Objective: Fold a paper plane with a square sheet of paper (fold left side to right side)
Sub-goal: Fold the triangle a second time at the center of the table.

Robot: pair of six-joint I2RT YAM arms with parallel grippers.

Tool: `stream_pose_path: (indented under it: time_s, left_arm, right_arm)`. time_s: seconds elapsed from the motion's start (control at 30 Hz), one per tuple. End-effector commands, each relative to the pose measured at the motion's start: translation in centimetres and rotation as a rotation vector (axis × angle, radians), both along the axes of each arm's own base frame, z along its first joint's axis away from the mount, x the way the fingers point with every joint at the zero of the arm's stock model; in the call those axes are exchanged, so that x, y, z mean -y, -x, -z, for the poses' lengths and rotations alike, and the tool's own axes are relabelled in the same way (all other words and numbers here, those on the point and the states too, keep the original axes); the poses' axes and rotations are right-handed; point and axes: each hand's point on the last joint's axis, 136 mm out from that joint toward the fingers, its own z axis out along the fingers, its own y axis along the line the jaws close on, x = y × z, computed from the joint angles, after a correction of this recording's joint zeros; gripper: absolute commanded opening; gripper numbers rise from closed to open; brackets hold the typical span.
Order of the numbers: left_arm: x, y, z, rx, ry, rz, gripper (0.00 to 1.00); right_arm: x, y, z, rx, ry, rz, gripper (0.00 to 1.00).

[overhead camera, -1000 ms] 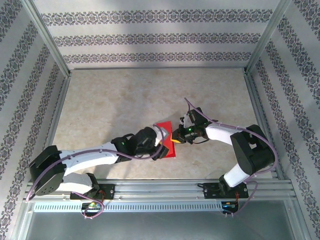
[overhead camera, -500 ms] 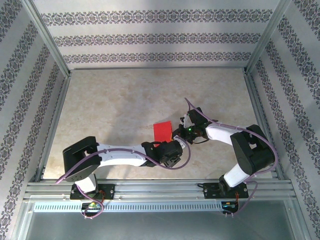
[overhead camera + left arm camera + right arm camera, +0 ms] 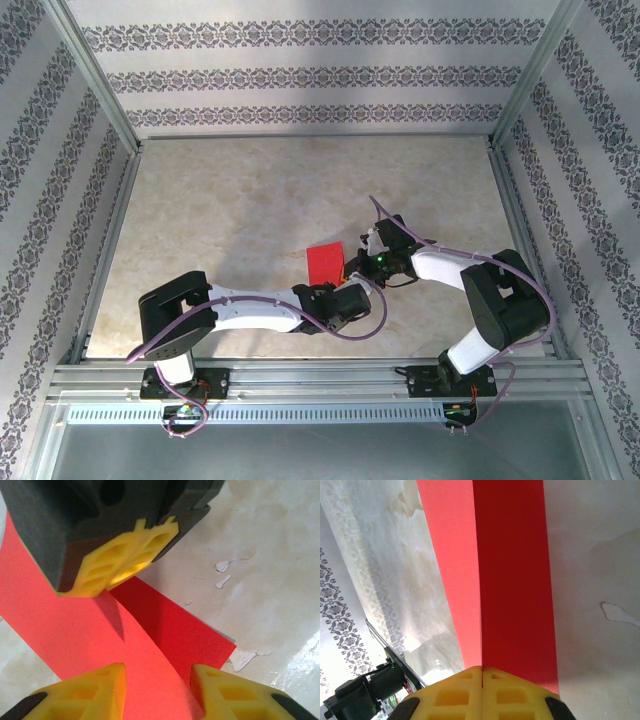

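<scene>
Overhead wide; wrist views close, sharing sheet [image 3: 512, 580].

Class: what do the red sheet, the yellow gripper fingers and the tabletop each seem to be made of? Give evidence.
Square sheet of paper: thin matte red paper; it holds a sharp crease.
Gripper fingers: yellow plastic, probably moulded or printed, with open ribbed cells.
Table: glossy marble-look surface; chipped patches suggest a film or coating rather than stone.
</scene>
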Motion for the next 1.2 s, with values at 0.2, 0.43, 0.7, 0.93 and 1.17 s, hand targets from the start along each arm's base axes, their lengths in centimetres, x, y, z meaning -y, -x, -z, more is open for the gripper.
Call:
stream_pose_path:
  time_s: [0.2,0.43,0.7,0.93,1.17]
  left_arm:
    - [0.1,0.4,-1.3,0.025,0.054,-0.003,0.14]
    - [0.3,0.7,-1.9,0.012,0.115,-0.013,0.02]
    - [0.0,0.8,-2.3,-0.076,0.251,-0.061,0.0]
    - [-0.2,0.4,-2.2,-0.239,0.429,-0.136,0.0]
    - [-0.4,-0.5,-2.0,-0.362,0.598,-0.213,0.0]
  right_arm:
    - [0.6,-0.2,0.5,-0.016,0.018,0.022,0.01]
    - [0.6,-0.7,-0.4,0.013,0.005,0.023,0.11]
    - [2.1,-2.2,-3.3,0.111,-0.013,0.061,0.38]
    - [5.7,-1.6,-3.9,0.16,0.021,0.122,0.4]
    - [5.5,1.2,-2.9,0.151,-0.006,0.082,0.12]
